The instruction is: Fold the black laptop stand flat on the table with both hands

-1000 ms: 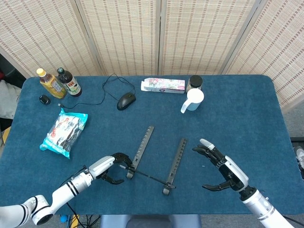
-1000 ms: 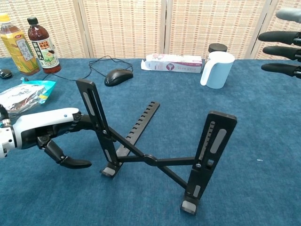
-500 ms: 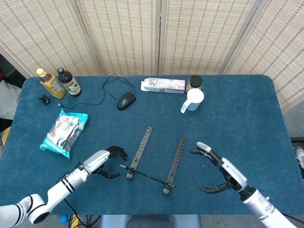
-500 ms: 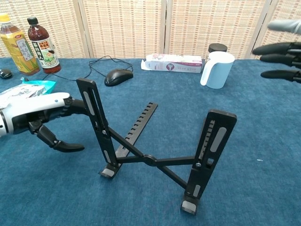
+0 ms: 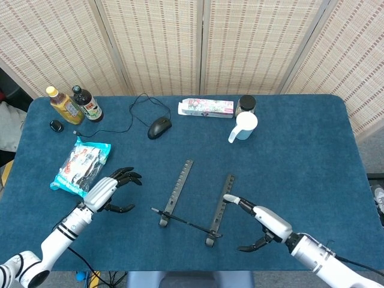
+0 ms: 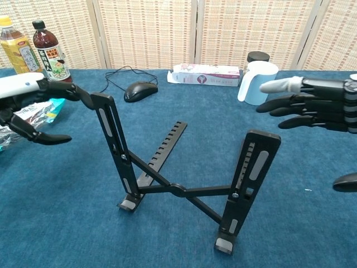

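Observation:
The black laptop stand (image 5: 180, 186) stands opened on the blue table, its two slotted uprights (image 6: 114, 151) raised and joined by crossed bars (image 6: 178, 190). My left hand (image 5: 108, 191) hovers to the left of the stand, fingers spread and holding nothing. In the chest view the left hand (image 6: 25, 89) has its fingertips just short of the top of the left upright. My right hand (image 5: 267, 222) is open to the right of the right upright (image 6: 251, 173), fingers reaching toward it without contact. The chest view shows the right hand (image 6: 318, 106) level with the upright's top.
Two bottles (image 5: 75, 105) and a small black object (image 5: 56, 126) sit at the back left. A snack bag (image 5: 81, 167) lies close to my left hand. A wired mouse (image 5: 159, 127), a flat box (image 5: 207, 108), a dark jar (image 5: 246, 103) and a white mug (image 5: 243, 126) line the far side.
My left hand has drawn back leftward from the stand's left upright and opened wider. My right hand has moved left and lower, closer to the right upright. The stand has not moved.

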`<control>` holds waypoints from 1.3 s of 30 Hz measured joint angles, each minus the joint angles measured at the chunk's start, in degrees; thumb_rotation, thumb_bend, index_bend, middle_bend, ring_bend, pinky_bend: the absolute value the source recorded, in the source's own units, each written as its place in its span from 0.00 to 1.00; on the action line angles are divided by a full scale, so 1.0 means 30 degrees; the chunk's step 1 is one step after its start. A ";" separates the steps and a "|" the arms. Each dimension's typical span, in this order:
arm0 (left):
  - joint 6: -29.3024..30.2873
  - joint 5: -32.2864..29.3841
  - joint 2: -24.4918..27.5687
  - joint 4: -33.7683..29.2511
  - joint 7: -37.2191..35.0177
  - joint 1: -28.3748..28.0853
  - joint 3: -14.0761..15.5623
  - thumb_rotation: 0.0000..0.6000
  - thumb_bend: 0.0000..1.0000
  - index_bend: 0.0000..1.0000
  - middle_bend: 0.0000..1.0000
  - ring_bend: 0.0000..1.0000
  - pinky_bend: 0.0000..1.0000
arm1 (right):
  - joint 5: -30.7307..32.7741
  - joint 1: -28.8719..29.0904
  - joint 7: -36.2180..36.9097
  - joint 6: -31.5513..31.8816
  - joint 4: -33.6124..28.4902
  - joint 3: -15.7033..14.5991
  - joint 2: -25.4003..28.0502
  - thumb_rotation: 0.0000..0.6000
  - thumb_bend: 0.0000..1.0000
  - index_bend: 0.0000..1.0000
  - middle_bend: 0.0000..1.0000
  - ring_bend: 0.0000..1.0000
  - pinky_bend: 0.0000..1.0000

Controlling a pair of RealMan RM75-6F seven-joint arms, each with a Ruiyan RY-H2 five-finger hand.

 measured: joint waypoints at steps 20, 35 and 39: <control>0.1110 -0.0015 0.1362 -0.1402 0.1983 0.1064 -0.0627 1.00 0.22 0.28 0.17 0.03 0.06 | 0.4774 0.0783 -0.5337 -0.1444 -0.0658 0.2749 -0.4511 1.00 0.24 0.00 0.14 0.00 0.08; 0.1034 -0.0326 0.1904 -0.1613 0.3842 0.1354 -0.1155 1.00 0.22 0.28 0.17 0.03 0.06 | 0.5650 -0.1424 -0.6266 0.1878 -0.1175 0.3367 -0.3005 1.00 0.27 0.00 0.13 0.00 0.03; 0.0849 -0.0329 0.1888 -0.1653 0.4126 0.1277 -0.1267 1.00 0.22 0.28 0.17 0.03 0.06 | 0.4531 -0.2138 -0.6242 0.3267 -0.1400 0.3347 -0.2161 1.00 0.27 0.00 0.13 0.00 0.03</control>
